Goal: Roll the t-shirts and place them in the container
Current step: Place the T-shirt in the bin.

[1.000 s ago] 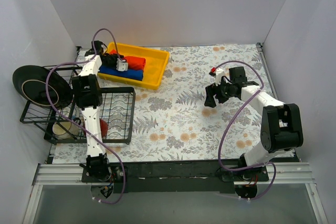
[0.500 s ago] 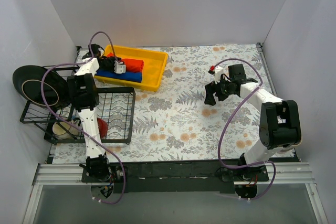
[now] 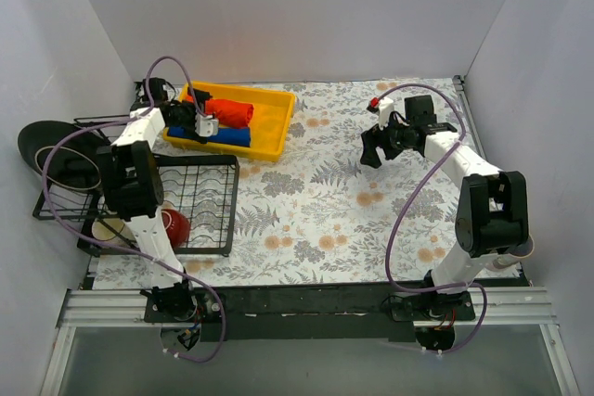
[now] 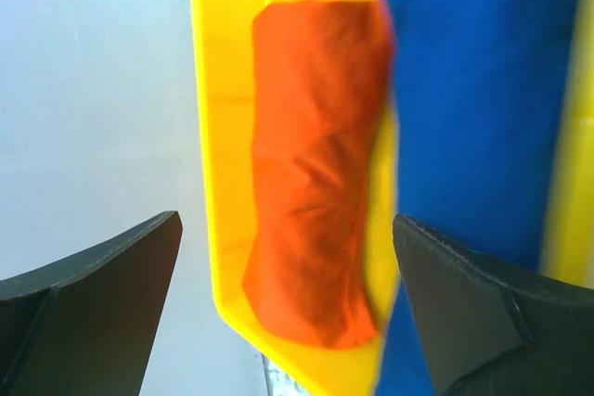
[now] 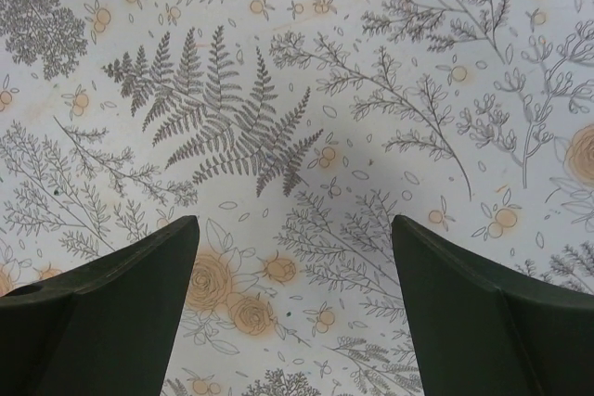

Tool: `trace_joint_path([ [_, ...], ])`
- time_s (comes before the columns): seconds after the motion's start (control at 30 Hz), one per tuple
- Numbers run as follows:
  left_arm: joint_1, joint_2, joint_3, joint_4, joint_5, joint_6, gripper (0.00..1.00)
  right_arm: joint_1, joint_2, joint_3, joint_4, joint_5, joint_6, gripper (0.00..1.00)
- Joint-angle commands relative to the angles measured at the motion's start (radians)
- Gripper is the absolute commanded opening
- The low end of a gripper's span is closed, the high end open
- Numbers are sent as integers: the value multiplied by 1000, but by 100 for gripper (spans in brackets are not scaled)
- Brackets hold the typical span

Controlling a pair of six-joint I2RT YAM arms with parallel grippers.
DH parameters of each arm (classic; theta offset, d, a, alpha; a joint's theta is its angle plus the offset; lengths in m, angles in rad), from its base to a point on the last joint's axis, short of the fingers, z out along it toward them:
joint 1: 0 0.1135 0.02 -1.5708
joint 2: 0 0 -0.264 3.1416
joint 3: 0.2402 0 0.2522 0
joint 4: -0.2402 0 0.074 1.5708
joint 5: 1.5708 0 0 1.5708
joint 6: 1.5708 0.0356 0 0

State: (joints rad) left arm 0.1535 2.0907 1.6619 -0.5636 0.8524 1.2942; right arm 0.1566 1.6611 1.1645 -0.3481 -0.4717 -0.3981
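The orange-red t-shirt (image 3: 234, 111) lies rolled in the yellow tray (image 3: 278, 127), with the rolled royal blue t-shirt (image 3: 227, 134) beside it on the near side. My left gripper (image 3: 209, 120) hovers at the tray's left end, open and holding nothing. In the left wrist view the orange-red roll (image 4: 316, 173) and the blue t-shirt (image 4: 483, 90) lie beyond the left gripper (image 4: 288, 308), whose fingers (image 4: 93, 308) are spread wide. My right gripper (image 3: 369, 153) hangs open over the floral cloth at the right; the right wrist view shows only bare cloth between that gripper's (image 5: 292, 299) fingers.
A black wire dish rack (image 3: 200, 201) stands at the left front, with a red bowl (image 3: 174, 226) and a white cup (image 3: 107, 229) in it. A black plate (image 3: 42, 150) leans at its far left. White walls close three sides.
My left gripper has opened and let go of the orange-red roll, rising over the tray's left end. My right gripper has moved toward the back of the table, still open.
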Motion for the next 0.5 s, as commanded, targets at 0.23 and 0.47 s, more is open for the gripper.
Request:
trace_joint_path([
  [0.23, -69, -172, -158, 241, 53, -310, 98, -5, -3, 37, -3, -39, 22, 92],
  [0.47, -271, -210, -130, 722, -223, -1100, 98, -6, -95, -72, 20, -15, 24, 93],
])
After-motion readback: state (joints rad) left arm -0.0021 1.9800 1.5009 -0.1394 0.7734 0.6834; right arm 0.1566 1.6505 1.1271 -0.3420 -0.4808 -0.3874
